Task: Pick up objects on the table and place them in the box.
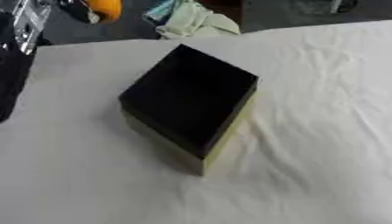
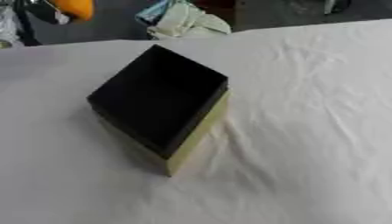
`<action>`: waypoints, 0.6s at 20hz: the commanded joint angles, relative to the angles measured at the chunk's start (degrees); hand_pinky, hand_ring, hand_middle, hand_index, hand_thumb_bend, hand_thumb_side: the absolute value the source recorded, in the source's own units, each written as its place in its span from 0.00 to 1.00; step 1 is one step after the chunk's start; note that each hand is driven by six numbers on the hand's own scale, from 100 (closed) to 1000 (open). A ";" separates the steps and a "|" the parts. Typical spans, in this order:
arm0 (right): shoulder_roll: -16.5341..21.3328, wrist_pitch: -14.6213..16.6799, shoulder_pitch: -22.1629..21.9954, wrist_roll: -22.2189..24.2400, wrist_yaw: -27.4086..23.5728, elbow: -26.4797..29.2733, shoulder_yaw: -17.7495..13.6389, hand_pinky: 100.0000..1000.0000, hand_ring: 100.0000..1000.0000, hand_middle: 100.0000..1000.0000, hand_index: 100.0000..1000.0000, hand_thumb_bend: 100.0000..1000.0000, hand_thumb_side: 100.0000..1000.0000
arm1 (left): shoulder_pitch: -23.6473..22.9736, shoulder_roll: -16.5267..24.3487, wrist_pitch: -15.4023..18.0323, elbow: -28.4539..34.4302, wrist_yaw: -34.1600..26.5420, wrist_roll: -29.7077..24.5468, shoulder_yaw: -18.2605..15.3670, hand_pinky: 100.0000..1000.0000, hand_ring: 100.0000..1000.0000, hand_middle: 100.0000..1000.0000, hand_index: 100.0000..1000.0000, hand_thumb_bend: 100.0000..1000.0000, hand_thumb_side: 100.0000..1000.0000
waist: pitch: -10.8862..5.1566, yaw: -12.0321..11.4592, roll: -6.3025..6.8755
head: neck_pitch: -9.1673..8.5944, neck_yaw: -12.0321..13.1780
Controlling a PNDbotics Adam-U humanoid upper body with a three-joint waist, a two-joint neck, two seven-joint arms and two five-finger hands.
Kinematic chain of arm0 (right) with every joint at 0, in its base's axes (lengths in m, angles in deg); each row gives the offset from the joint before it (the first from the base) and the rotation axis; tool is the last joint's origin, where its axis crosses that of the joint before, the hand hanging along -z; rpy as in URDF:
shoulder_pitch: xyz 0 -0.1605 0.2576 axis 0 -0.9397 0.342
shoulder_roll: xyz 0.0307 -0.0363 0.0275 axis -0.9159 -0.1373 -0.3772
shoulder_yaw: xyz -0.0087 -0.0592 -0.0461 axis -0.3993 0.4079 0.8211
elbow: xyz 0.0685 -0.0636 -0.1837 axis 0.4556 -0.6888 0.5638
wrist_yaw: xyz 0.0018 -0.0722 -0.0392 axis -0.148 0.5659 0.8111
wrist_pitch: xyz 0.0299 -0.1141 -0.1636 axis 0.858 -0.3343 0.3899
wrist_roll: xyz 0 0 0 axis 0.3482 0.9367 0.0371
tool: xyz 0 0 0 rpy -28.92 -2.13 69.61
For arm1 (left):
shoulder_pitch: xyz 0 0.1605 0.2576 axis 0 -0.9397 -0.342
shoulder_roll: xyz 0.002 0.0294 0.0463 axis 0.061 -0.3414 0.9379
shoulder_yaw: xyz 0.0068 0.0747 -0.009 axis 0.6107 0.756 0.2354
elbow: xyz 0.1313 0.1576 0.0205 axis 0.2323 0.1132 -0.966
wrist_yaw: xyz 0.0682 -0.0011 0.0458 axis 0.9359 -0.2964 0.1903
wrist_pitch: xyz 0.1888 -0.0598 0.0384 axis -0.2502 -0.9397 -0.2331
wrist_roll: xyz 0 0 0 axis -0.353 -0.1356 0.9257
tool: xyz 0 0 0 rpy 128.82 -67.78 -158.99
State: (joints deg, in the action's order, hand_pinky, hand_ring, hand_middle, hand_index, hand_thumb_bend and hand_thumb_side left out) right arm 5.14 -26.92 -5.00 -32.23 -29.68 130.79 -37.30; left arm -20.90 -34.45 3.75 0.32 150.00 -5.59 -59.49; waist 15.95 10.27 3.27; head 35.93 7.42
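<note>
An open box [image 1: 191, 98] with a black inside and pale yellow outer walls stands askew in the middle of the white-clothed table; I see nothing inside it. My left arm [image 1: 21, 26], black with silver parts, rises along the left edge. At the top left my left hand [image 1: 76, 8] is held above the table's far corner, its dark fingers curled against a rounded orange object [image 1: 106, 8] that is cut off by the top edge. A small white bit shows under the orange object. The right hand shows in neither view.
The white cloth [image 2: 306, 131] is wrinkled to the right of the box. Beyond the far table edge lies a heap of pale green and blue fabric [image 1: 191, 22] on a dark floor.
</note>
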 commanded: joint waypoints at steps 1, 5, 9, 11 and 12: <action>0.90 0.19 0.79 0.23 -0.44 0.88 -0.42 0.74 0.72 0.69 0.85 0.22 1.00 | 0.38 2.43 1.38 5.87 -4.26 -0.83 1.82 0.04 0.35 0.51 0.57 0.41 0.00 | -1.77 0.17 -0.13 | 0.74 -0.20; 0.56 0.31 1.05 0.50 -0.69 0.88 -0.26 0.74 0.72 0.69 0.85 0.22 1.00 | -0.68 1.61 2.30 10.71 -9.63 -2.69 4.19 0.04 0.35 0.51 0.57 0.39 0.00 | -2.96 0.49 -0.10 | 1.11 -0.12; 0.16 0.43 1.39 0.75 -0.94 0.88 -0.14 0.74 0.72 0.69 0.85 0.21 1.00 | -1.40 -0.45 3.05 13.71 -14.52 -4.49 6.00 0.03 0.34 0.50 0.56 0.37 0.00 | -3.55 0.86 -0.18 | 1.50 -0.08; 0.09 0.50 1.53 0.79 -1.00 0.88 -0.17 0.74 0.72 0.69 0.85 0.21 1.00 | -1.98 -1.29 3.37 15.29 -16.12 -5.05 6.98 0.03 0.34 0.50 0.56 0.36 0.00 | -3.56 1.04 -0.18 | 1.64 -0.08; 0.06 0.52 1.58 0.78 -1.02 0.88 -0.19 0.74 0.72 0.69 0.85 0.21 1.00 | -2.40 -1.68 3.46 16.16 -16.77 -5.19 7.48 0.03 0.34 0.50 0.56 0.36 0.00 | -3.50 1.11 -0.15 | 1.67 -0.09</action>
State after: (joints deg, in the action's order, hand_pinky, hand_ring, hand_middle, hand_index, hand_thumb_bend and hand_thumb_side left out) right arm 4.47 -26.55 -4.06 -31.59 -30.31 130.79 -37.25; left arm -24.18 -36.70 7.05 14.67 134.50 -10.41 -52.11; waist 13.58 11.36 3.43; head 37.26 7.40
